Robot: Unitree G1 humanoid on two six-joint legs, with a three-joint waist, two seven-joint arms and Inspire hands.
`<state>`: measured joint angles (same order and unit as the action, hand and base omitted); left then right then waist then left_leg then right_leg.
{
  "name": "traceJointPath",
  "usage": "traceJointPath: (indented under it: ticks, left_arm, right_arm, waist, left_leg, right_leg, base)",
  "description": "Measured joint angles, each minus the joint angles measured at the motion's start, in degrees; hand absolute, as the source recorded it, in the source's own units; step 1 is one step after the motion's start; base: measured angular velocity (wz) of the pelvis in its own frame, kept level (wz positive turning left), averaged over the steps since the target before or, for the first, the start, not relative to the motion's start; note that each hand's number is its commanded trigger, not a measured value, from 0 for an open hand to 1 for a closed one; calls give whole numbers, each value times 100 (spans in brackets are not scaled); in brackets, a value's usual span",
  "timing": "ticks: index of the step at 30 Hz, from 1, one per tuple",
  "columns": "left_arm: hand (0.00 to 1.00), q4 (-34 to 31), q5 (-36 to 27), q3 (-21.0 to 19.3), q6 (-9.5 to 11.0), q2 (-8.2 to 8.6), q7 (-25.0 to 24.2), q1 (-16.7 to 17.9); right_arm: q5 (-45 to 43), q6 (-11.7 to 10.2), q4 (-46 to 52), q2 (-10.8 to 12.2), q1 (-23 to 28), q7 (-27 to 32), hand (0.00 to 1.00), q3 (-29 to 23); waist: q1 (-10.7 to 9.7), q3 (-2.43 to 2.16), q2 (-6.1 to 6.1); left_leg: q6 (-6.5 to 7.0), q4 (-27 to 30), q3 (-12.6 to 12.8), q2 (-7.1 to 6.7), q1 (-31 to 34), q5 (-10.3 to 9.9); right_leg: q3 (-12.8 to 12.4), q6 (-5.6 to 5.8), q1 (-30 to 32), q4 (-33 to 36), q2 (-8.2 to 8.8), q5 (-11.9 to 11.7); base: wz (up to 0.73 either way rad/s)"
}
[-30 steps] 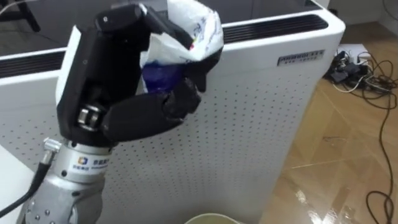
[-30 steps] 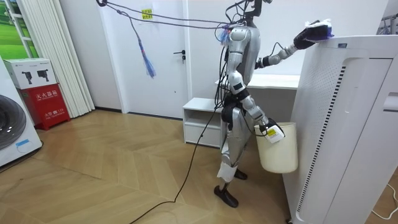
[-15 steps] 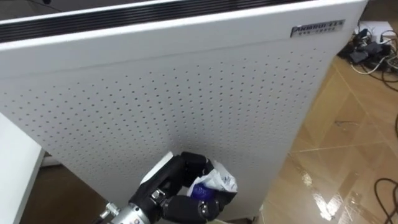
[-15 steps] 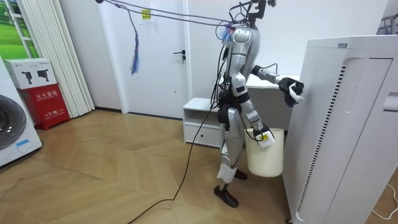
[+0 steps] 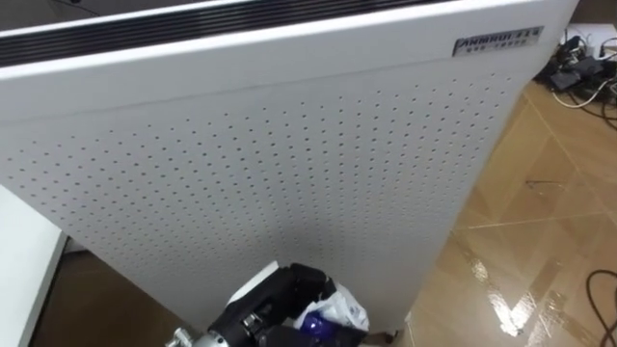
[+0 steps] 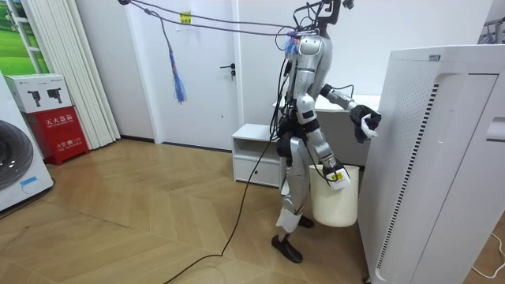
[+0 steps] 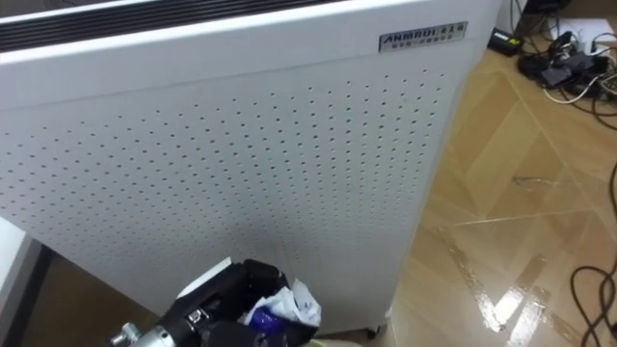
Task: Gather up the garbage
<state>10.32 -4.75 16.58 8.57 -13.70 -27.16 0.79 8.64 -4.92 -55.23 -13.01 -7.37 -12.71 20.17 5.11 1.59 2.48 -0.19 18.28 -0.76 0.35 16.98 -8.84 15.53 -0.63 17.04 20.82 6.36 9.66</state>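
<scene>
Stands close before the tall white perforated cabinet (image 6: 442, 158), facing its front panel, on wood floor (image 5: 540, 241) that runs out past the cabinet's right edge. Carries a cream bin (image 6: 338, 201) low down, just short of the cabinet's front, hanging at the right hand (image 6: 327, 164); cannot tell whether that hand is clasped or loose. Shows a tangle of cables (image 5: 583, 72) on the floor beyond the cabinet's far right corner. Reaches the left hand (image 5: 275, 308) out before the perforated panel, at about the cabinet's mid-height in the room view and higher than the bin. Clenches that hand round the garbage (image 5: 337, 313), a crumpled white-and-blue wrapper, close to the panel; cannot tell whether touching it.
</scene>
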Motion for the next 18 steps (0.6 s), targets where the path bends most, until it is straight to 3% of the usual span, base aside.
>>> traceJointPath:
  ticks: [12,13,14,15,16,18]
  left_arm:
    - [97,374,221,74,0,58,-87,-11]
    - [58,457,257,131,-1,57,-99,-11]
    - [33,496,288,168,-2,54,-109,-11]
    - [22,595,321,228,-3,55,-147,-10]
    - [2,644,321,261,-3,51,-170,-10]
    - [0,720,320,408,-47,27,-257,-7]
  right_arm:
    - [-23,0,2,-16,3,-22,100,-4]
    - [-22,0,-11,-25,5,-44,100,-4]
    - [-21,0,-14,-34,8,-52,100,-4]
    - [-13,0,-15,-41,9,-59,100,9]
    - [-11,0,-15,-43,9,-58,100,27]
    - [-11,0,-15,-39,4,-56,100,109]
  waist:
    - [-42,6,-39]
    - [-55,6,-39]
    - [-55,6,-39]
    - [-56,6,-39]
    - [-57,6,-40]
    - [-64,5,-42]
  left_leg:
    - [1,86,90,-7,49,-1]
    - [1,81,107,2,49,-1]
    - [1,82,120,7,49,-1]
    - [1,83,194,23,46,-1]
    - [1,82,214,28,44,-1]
    - [1,83,217,25,44,-1]
  right_leg:
    - [-53,7,109,201,52,97]
    - [-47,4,107,201,51,95]
    - [-48,1,107,200,52,94]
    - [-49,-2,107,206,55,91]
    - [-49,-4,107,207,56,90]
    - [-27,-4,104,205,58,90]
  base:
    - [1]
    - [3]
    - [0]
    - [0]
    - [0]
    - [0]
